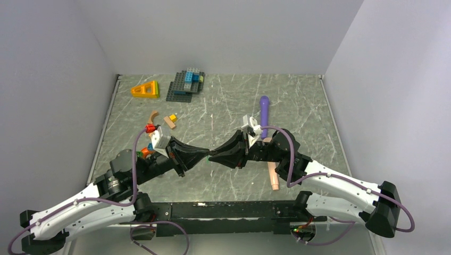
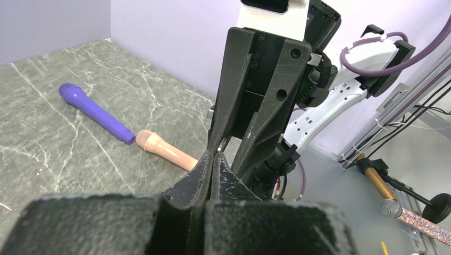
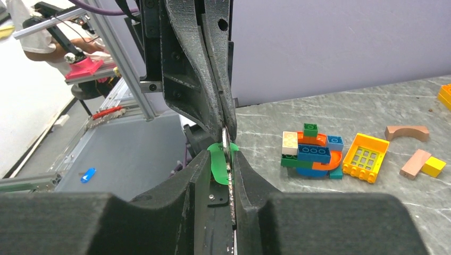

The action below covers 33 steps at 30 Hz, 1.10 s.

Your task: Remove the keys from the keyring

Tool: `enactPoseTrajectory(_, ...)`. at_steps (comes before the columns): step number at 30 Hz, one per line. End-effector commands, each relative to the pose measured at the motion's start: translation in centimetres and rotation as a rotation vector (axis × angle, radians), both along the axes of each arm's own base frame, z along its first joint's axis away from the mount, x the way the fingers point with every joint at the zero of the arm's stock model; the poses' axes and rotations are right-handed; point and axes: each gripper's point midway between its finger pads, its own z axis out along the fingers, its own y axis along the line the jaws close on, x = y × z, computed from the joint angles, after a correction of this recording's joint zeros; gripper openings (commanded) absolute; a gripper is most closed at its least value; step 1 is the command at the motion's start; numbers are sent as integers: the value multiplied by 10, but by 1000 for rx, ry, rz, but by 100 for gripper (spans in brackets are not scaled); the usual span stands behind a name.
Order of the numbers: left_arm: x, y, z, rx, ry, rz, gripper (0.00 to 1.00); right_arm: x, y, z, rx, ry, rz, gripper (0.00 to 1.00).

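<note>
My two grippers meet tip to tip above the middle of the table. My right gripper (image 1: 216,155) (image 3: 223,154) is slightly open around the green-headed key (image 3: 216,162); the green head sticks out between its pads beside a thin metal edge. My left gripper (image 1: 205,154) (image 2: 213,158) is shut on a silver bit of the keyring (image 3: 226,139) right at the right gripper's tips. In the left wrist view only a tiny metal glint shows at the pinch. The brass key is hidden.
A purple microphone (image 1: 264,109) and a peach one (image 1: 273,176) lie by the right arm. A grey baseplate with bricks (image 1: 185,85), a yellow wedge (image 1: 145,90), loose bricks (image 1: 170,120) and a brick cluster (image 3: 312,151) lie at the left.
</note>
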Motion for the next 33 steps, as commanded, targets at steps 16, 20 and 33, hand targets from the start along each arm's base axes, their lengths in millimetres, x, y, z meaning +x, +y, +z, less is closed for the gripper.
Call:
enactPoseTrajectory(16, -2, -3, 11, -45, -16, -15, 0, 9, -5, 40, 108, -62, -70, 22)
enactPoseTrajectory(20, -2, -3, 10, -44, -15, -15, 0, 10, -3, 38, 106, -56, -71, 18)
enactPoseTrajectory(33, 2, -5, 5, -28, -4, -3, 0, 15, -3, 37, 119, -41, -95, 0)
